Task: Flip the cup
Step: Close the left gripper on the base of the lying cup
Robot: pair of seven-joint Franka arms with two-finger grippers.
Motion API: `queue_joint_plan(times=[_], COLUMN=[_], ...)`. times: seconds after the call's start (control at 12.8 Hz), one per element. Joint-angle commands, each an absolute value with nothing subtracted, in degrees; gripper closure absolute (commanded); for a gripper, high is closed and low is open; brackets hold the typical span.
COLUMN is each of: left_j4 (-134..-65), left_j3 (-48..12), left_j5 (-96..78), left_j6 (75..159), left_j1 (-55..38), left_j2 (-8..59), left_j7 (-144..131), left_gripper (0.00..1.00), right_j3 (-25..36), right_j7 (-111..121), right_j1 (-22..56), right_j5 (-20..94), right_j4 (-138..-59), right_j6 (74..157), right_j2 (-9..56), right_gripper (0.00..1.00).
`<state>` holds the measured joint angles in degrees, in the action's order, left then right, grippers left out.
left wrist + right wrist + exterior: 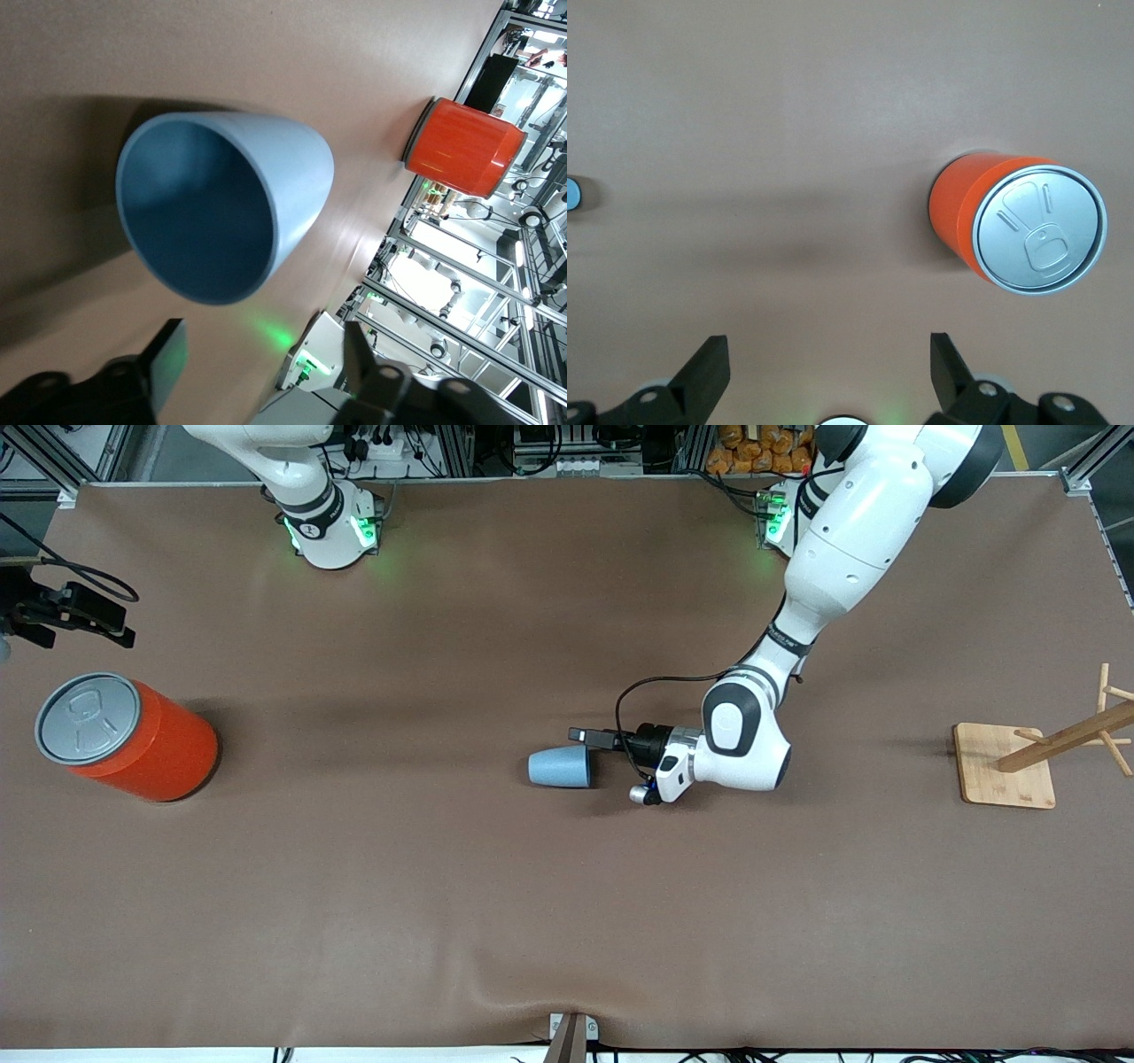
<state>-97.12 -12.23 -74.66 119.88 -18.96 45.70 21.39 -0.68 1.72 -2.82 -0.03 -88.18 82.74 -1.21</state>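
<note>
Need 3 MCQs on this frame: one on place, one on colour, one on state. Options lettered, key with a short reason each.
1. Where does the cup lie?
A. On the wooden rack's base
B. On the table near the middle, at the left gripper
C. Stacked on the orange can

2. What colour is the can at the right arm's end of the table?
A. Orange with a grey lid
B. Green with a white lid
C. All black

3. How is the cup resting?
A. Upright, mouth up
B. Upside down on its rim
C. On its side, mouth toward the left gripper

Key: 1 B, the front view shows it mid-table at the left gripper's fingertips. 2 A, orange body and grey lid show in the front and right wrist views. 3 C, the left wrist view looks straight into its dark blue inside.
</note>
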Motion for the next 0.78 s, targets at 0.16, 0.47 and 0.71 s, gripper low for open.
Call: queue_joint_plan(times=[0.16, 0.47, 0.71], left_j4=[-94.4, -91.7, -89.9], left_j3=[-12.1, -12.1, -11.8], left_j5=[-76.4, -78.1, -82.0], left_j6=[121.6, 121.7, 122.6], left_j1=[-19.4, -19.6, -21.9], left_j2=[48.4, 50.2, 50.5], left_j7=[22.4, 22.4, 22.2], left_gripper=[0.26, 0.34, 0.45], right_j3=[-0.6, -0.6, -0.6], right_j7=[0.4, 0.0, 0.8], right_j1=[-2.7, -2.9, -3.3], right_j5=[0.8, 0.8, 0.8], right_j4=[-88.6, -88.5, -88.3], right_j6=[82.0, 80.4, 80.5], right_j2=[-1.7, -1.8, -1.7], right_gripper=[0.0, 0.0, 0.0])
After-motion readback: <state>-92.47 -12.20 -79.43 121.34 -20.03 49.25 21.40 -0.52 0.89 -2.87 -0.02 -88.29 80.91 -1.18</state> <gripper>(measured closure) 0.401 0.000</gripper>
